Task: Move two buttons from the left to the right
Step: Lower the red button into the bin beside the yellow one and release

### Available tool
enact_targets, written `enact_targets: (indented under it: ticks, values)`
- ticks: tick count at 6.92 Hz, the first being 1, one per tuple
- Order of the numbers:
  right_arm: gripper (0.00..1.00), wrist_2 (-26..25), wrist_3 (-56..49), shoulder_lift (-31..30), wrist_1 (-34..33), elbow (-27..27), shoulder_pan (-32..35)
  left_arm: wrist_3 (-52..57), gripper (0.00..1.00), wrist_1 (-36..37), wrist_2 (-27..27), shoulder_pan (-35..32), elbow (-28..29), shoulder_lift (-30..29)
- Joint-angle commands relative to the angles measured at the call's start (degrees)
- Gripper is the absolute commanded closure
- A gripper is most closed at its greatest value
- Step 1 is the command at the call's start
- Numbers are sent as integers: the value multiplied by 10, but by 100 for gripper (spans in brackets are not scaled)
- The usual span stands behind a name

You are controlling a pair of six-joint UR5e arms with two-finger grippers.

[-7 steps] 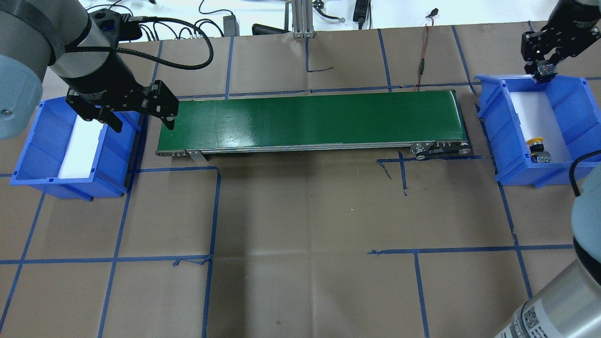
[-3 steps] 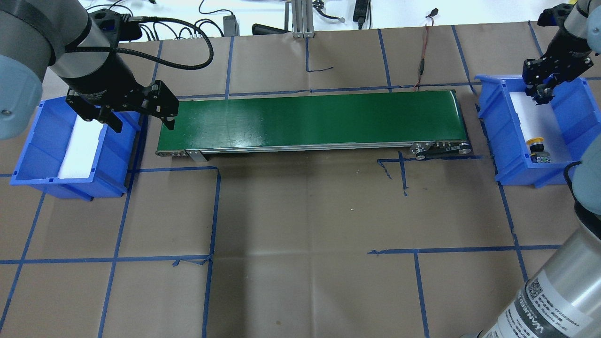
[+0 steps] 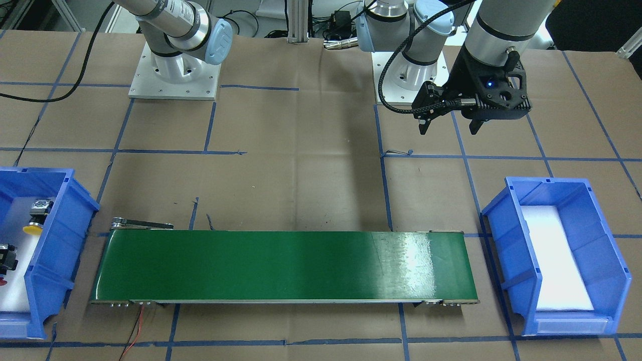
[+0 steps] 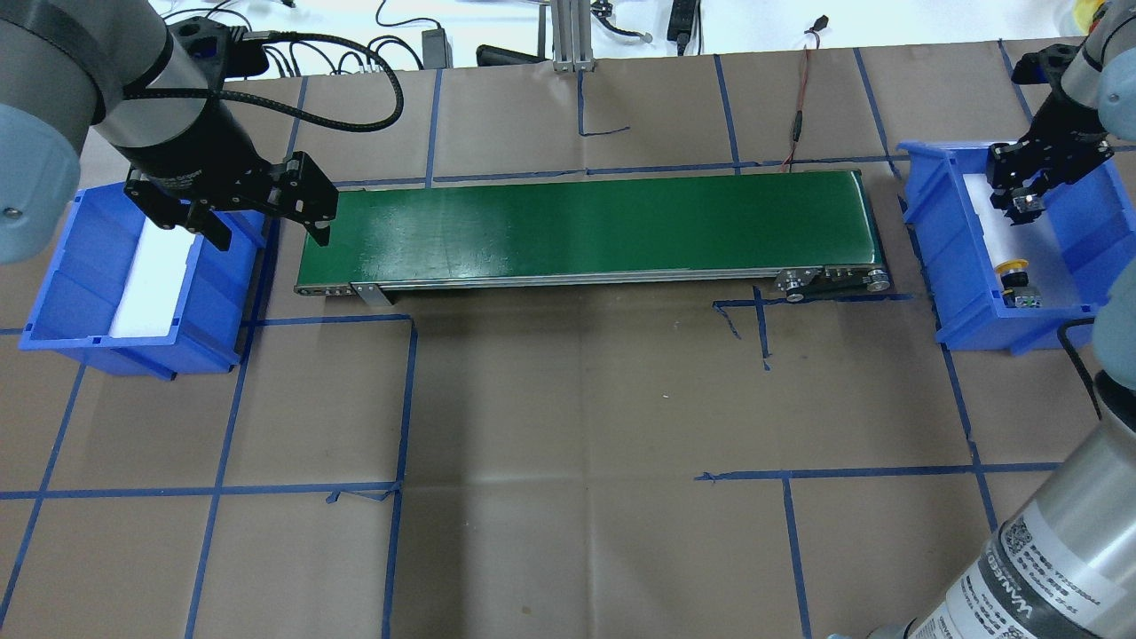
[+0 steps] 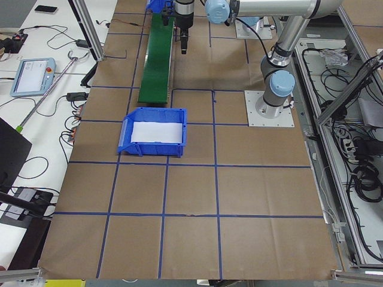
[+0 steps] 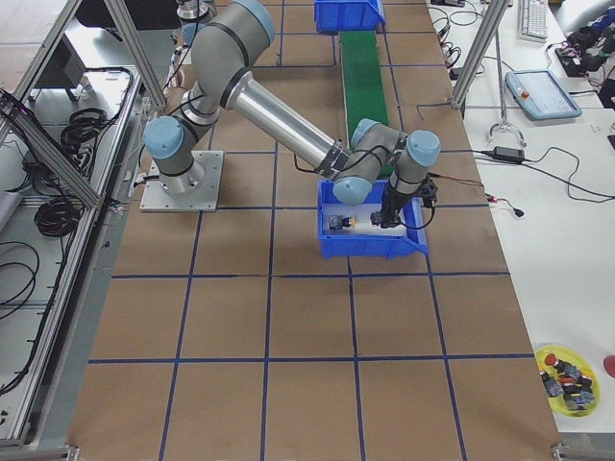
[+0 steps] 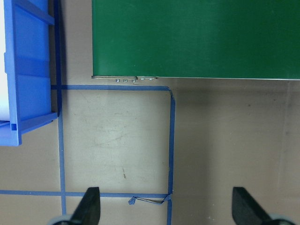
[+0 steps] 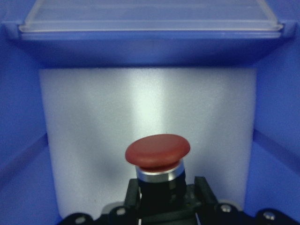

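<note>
**Item 1, red button** point(image 8: 158, 152): clamped by its black body in the right gripper point(image 8: 164, 191), jaws closed hard on either side, cap fwd. Long axis runs lengthwise along the right bin point(image 4: 925, 222), cap toward the far end w/ the clear label strip. It is held inside the bin walls, over the white foam liner point(image 8: 140, 98). Contact w/ the foam: cannot tell (shadow under the cap suggests low, not confirmed).

**Item 2, yellow button** point(image 4: 1017, 282): lying on the same liner in the robot-side half of the bin, cap toward the far end, grey block toward the robot. It lies behind the held part, apart from it, and is out of the wrist view.

**Key relation:** the drop spot is directly below the jaws, on bare foam in the far half.
- Judgement: release needs opening only, no sideways shift req'd, and no clash w/ item 2 is expected.
- Risk: the round cap may let the part roll on landing.

**Left gripper** point(image 4: 268, 235): jaws wide, nothing held, hovering between the left bin point(image 4: 53, 275) and the near end of the conveyor point(image 4: 586, 226).

**Status (judgement):** both buttons are at the right bin. Task approx. complete pending release, and only the right arm is in reach.
</note>
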Motion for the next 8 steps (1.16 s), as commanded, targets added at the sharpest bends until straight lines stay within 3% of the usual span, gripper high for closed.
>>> enact_targets:
  ticks: [1,5,6,7,8]
  values:
    - [94,-3,-2,-3,-14,12,1,1,0,0,0,0,1,0]
    - [94,4,1,7,-14,26,2,0,0,0,0,0,1,0]
    - [89,5,0,8,-13,26,2,1,0,0,0,0,0,0]
    - [39,3,-3,9,-15,22,2,1,0,0,0,0,0,0]
    - [13,3,-7,10,-14,22,2,0,0,0,0,0,0,0]
